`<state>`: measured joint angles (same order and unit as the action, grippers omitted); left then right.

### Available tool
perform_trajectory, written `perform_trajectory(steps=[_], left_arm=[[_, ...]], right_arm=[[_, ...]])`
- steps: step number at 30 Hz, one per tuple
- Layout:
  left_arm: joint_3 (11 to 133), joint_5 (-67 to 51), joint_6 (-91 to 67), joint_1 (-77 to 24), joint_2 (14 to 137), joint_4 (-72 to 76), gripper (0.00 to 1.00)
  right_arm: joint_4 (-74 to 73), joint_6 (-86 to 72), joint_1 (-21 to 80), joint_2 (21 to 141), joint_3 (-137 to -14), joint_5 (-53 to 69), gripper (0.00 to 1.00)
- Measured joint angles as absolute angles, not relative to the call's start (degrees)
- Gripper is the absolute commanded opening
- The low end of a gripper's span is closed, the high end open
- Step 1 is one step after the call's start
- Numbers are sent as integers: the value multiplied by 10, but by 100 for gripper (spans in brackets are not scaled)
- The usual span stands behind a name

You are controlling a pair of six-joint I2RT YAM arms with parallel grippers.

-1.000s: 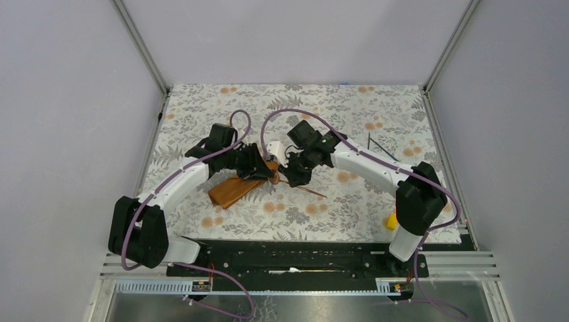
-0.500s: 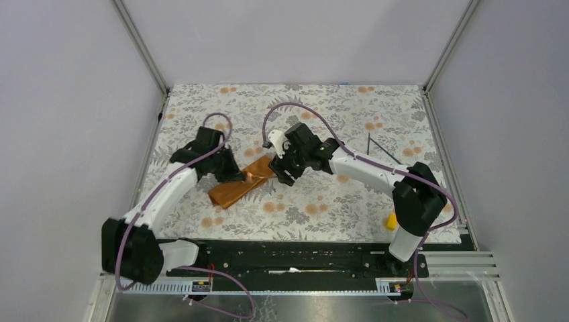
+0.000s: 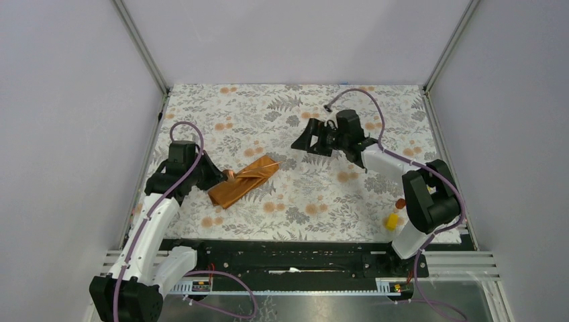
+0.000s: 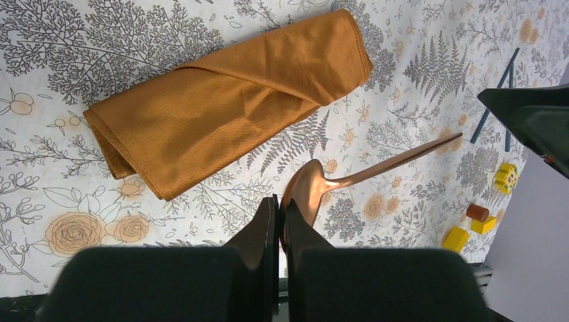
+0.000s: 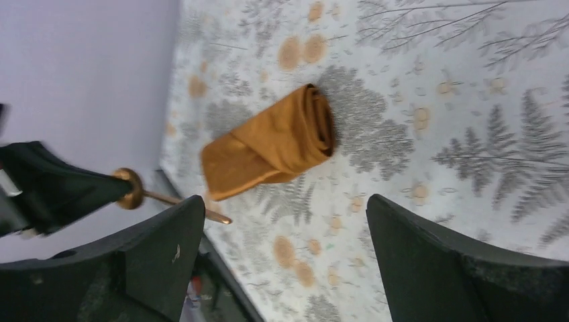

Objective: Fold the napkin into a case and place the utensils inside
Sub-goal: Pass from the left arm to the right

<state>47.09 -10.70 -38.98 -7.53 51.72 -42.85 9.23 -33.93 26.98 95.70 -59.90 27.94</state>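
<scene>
Top external view: the napkin lies folded into a narrow case on the desk, apparently empty. Left jaws pinch the copper spoon by its bowl beside it; right jaws spread, holding nothing; dark sticks lie well apart, not yet loaded

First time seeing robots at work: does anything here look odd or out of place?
The left gripper pinches the spoon by its bowl, not its handle, so the handle sticks out in the air near the folded napkin. Nothing looks spilled or damaged.
</scene>
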Motion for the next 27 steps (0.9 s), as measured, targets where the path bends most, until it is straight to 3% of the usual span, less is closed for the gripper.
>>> perform_trajectory(steps=[8,16,23,24,27], left_arm=[[458,-144,-415,-70,517,-405,0],[423,-206,-460,-65,517,-348,0],[418,-230,-468,-64,517,-328,0],[417,-233,-469,-63,518,-327,8],[417,-245,-462,-57,527,-324,46]], right_arm=[[448,-594,284,967,-462,391,61],[546,-663,307,989,-454,385,47],[555,-668,308,989,-449,380,0],[566,-676,308,990,-446,379,0],[592,-681,308,990,-441,380,0]])
